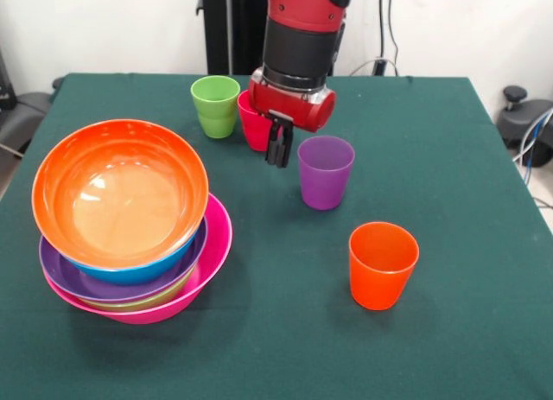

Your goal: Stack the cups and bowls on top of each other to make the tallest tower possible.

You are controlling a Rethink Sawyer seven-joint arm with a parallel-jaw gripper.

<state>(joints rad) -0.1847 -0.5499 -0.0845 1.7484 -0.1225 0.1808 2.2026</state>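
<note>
The gripper [278, 148], jaws pressed together and empty, is seen toward the table's far edge between the red cup [252, 125] and purple cup [325, 171], with the bowl tower [130, 223] near the left edge.

Bowl tower [130, 236] near tabletop's left edge: pink base, green, purple, blue, orange on top, tilted. Cups upright, open end up: green [215, 106] and red [253, 123] toward far edge, purple [325, 172] mid-tabletop, orange [382, 264] nearer front.
</note>
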